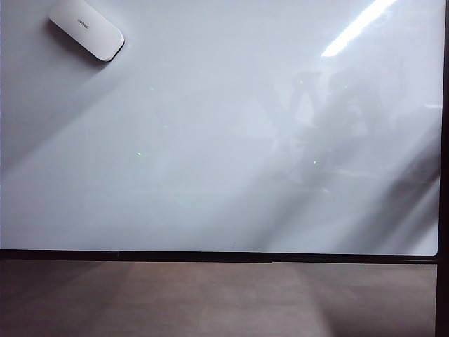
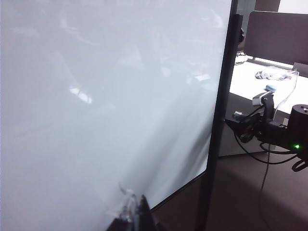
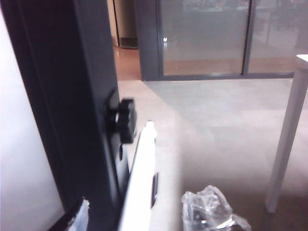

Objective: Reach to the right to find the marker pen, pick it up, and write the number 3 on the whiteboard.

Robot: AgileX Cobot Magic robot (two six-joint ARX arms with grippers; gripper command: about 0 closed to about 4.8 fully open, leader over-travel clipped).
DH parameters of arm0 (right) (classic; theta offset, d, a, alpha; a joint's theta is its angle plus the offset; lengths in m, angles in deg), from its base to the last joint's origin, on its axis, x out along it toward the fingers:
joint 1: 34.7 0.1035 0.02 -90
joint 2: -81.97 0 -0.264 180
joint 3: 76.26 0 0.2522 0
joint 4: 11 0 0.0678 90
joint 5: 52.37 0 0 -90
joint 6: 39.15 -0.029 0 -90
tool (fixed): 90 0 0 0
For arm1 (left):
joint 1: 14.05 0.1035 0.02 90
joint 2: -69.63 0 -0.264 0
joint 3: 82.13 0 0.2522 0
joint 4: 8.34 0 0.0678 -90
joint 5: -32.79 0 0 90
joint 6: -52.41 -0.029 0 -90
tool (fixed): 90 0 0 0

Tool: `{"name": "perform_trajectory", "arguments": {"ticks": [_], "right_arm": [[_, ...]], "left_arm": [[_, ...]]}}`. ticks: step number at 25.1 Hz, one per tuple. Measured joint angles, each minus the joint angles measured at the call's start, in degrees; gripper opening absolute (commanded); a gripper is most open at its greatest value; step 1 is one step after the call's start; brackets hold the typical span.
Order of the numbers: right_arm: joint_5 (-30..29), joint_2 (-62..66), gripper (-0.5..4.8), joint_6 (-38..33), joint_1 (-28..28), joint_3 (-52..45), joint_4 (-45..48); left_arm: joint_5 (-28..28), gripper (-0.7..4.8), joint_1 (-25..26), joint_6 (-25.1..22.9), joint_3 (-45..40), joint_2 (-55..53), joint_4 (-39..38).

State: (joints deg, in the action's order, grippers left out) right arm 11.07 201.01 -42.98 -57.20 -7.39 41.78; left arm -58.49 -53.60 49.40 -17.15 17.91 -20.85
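The marker pen point(image 3: 142, 173) shows only in the right wrist view, just beside the whiteboard point(image 1: 210, 140) frame's outer right edge, its long axis running away from the camera. The right gripper point(image 3: 144, 219) sits at its near end, fingers point(image 3: 211, 211) spread, seemingly to either side of it. The left gripper point(image 2: 132, 211) hangs away from the board's lower right corner; its fingers' state cannot be told. The exterior view shows only an eraser point(image 1: 86, 28) at the upper left corner.
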Motion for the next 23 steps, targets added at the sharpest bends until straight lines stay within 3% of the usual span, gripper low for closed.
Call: {"name": "perform_trajectory", "arguments": {"ticks": [12, 23], "right_arm": [[0.72, 1.49, 2.52, 0.02, 1.03, 1.46, -1.07], [1.29, 1.11, 2.52, -0.42, 0.87, -1.84, 3.39]], "left_arm": [[0.02, -0.05, 0.0, 0.0, 0.0, -0.24, -0.26], [0.02, -0.05, 0.0, 0.0, 0.0, -0.42, -0.42]]}}
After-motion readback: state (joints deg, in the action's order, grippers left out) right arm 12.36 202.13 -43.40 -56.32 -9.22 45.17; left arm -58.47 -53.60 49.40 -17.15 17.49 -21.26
